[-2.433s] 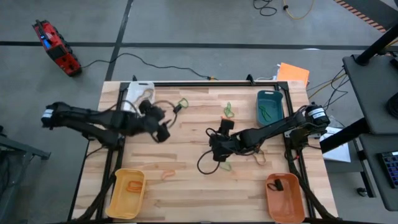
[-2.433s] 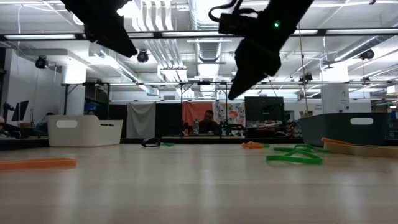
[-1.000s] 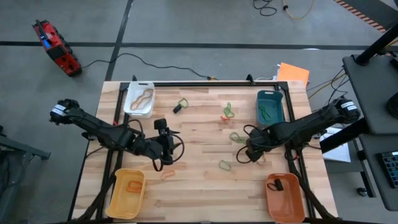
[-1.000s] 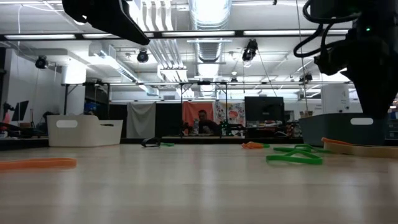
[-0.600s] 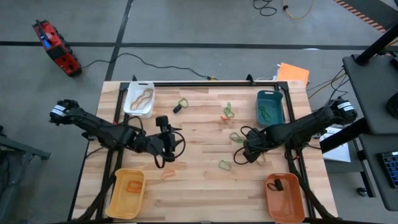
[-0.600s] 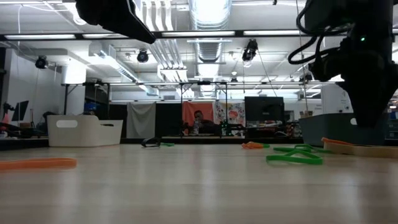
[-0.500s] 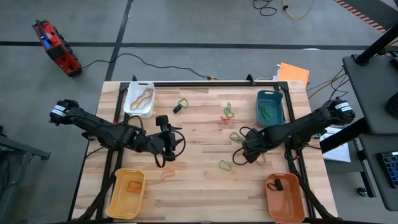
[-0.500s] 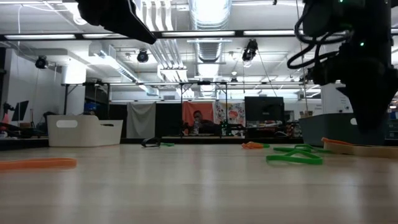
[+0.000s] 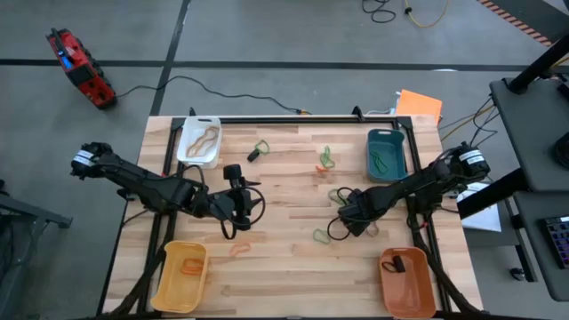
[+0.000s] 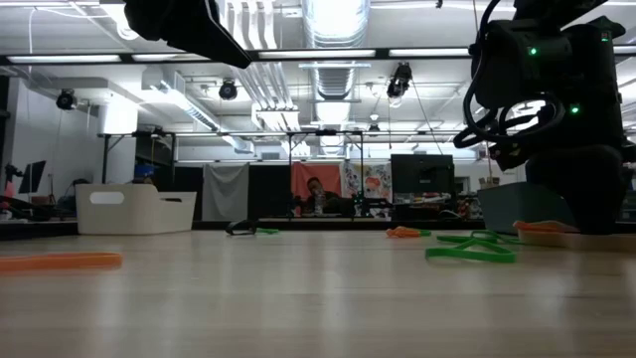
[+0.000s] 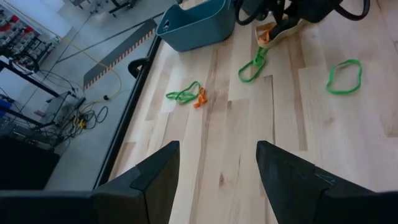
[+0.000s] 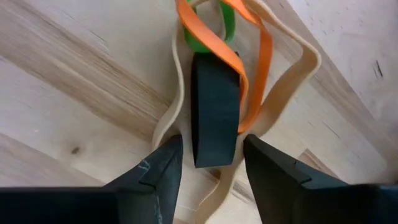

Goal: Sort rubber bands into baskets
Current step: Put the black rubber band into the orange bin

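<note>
My right gripper [image 9: 351, 215] is open and low over a small tangle of rubber bands at the table's middle right. Its fingers stand on either side of a black block [image 12: 214, 115] that lies with an orange band [image 12: 258, 56], a tan band [image 12: 298, 81] and a green band [image 12: 202, 34]. I cannot tell whether the fingers touch them. My left gripper [image 9: 240, 201] is open and empty above the table's middle left; its open fingers show in the left wrist view [image 11: 217, 149]. The white basket [image 9: 200, 140], teal basket [image 9: 385, 153], yellow basket [image 9: 181, 274] and orange basket [image 9: 407, 283] stand at the corners.
Loose bands lie on the wood: green ones [image 9: 260, 148] [image 9: 326, 157] [image 9: 320, 236], and an orange one [image 9: 238, 249] near the yellow basket. Black cables loop at both wrists. The white basket holds a tan band, the teal basket a green one.
My right gripper has come down to the table at the tangle of bands and has shifted toward the table's right edge. The bands on the table lie as before.
</note>
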`<state>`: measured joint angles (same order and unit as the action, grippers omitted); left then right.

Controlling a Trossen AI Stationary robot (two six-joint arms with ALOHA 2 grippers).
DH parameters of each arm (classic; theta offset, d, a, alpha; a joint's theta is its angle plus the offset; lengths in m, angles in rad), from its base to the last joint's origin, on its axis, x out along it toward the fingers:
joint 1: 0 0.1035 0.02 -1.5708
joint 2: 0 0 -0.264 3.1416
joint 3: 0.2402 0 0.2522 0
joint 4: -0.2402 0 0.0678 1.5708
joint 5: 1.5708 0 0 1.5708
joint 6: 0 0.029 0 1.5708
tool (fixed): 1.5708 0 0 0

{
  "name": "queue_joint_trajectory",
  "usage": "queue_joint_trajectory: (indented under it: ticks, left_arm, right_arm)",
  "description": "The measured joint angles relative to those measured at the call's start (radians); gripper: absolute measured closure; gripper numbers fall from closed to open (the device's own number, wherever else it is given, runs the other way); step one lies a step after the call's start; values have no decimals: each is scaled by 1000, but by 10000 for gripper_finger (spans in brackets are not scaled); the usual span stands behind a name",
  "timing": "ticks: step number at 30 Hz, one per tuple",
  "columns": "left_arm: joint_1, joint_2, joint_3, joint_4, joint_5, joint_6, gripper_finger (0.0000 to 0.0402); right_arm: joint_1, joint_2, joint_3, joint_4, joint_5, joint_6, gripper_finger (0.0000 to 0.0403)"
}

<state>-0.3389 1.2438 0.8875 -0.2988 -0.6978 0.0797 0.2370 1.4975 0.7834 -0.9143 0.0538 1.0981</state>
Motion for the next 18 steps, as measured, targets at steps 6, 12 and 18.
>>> queue_joint_trajectory:
  ticks: [6, 12, 18]
  left_arm:
    - [1, 0, 0, 14, 1, 17, 204]
    - [4, 0, 0, 16, 1, 17, 204]
    - [6, 0, 0, 16, 1, 17, 204]
  right_arm:
    - [0, -2, 1, 8, 2, 9, 285]
    - [0, -12, 9, 5, 22, 11, 345]
    - [0, -14, 22, 0, 25, -13, 390]
